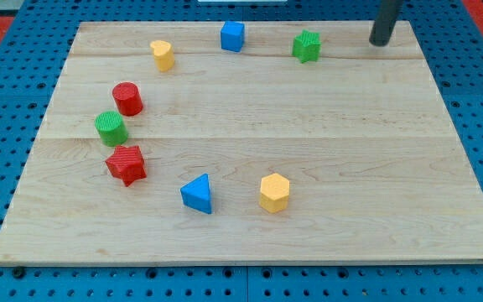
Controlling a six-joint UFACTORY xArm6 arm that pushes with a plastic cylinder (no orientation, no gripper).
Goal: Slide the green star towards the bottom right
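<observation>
The green star (307,45) sits near the top of the wooden board (250,243), right of centre. My tip (379,41) is at the view's top right, on the board, well to the right of the green star and apart from it. No block touches the tip.
A blue cube (232,36) and a yellow block (163,54) lie along the top. A red cylinder (127,98), a green cylinder (111,127) and a red star (127,164) cluster at the left. A blue triangle (198,194) and a yellow hexagon (274,192) sit lower centre.
</observation>
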